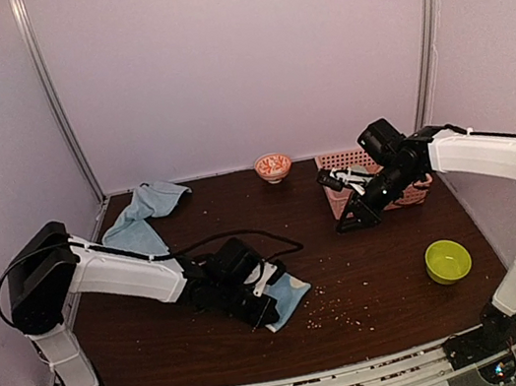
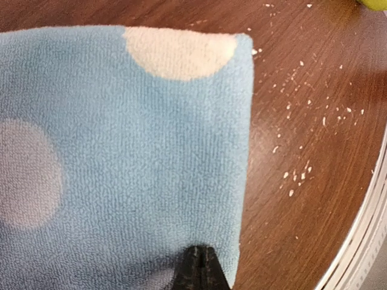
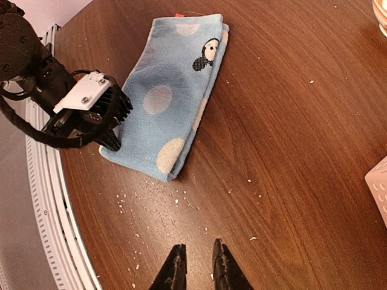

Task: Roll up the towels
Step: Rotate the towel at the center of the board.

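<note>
L jaws at spotted towel [image 3: 175, 121], diag.

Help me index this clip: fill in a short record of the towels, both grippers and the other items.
spotted towel: folded flat, front of table
plain towel: crumpled, back left
left gripper: shut, tips at spotted towel's edge
right gripper: slightly open, empty, above bare table
other items: pink lattice basket back right; lime-green bowl front right; orange-patterned bowl back centre
</note>
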Robot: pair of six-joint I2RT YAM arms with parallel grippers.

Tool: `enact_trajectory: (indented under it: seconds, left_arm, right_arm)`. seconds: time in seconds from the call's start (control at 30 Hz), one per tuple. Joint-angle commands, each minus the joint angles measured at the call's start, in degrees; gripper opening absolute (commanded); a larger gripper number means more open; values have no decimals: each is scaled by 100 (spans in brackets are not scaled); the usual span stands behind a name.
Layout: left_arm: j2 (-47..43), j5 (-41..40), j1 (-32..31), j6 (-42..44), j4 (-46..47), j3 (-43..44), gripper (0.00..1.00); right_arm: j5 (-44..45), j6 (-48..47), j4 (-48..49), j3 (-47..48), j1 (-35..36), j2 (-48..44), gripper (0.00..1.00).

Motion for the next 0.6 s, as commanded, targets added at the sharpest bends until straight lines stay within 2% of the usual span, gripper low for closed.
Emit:
enact_trajectory:
  seconds: [0.0,0.17,0.33,0.5,0.53,0.57]
  left_arm:
    - [162,-146,-245,-230,486,-257,0]
    - [-66,-316,-466,-199,259,-595,0]
    - [-1054,-830,-479,-210,-445,-1155,0]
    - [-1979,-1665,-470,-243,-1259,-795,0]
    - [-2119,-1842,-470,-255,-1364,-618,5]
    - [-2261,-2033,-465,-277,-1375,-463,14]
  right_arm:
    - [180,27,298,-256,9,-225,16]
    - [175,-20,429,-479,9,-527,17]
    - [274,-51,633,-690,7,-801,18]
    - [718,90,1131,-783,1,-821,18]
    - [774,136,1246,-769,-4,-821,18]
    - [812,176,1329,-718,-8,-826,18]
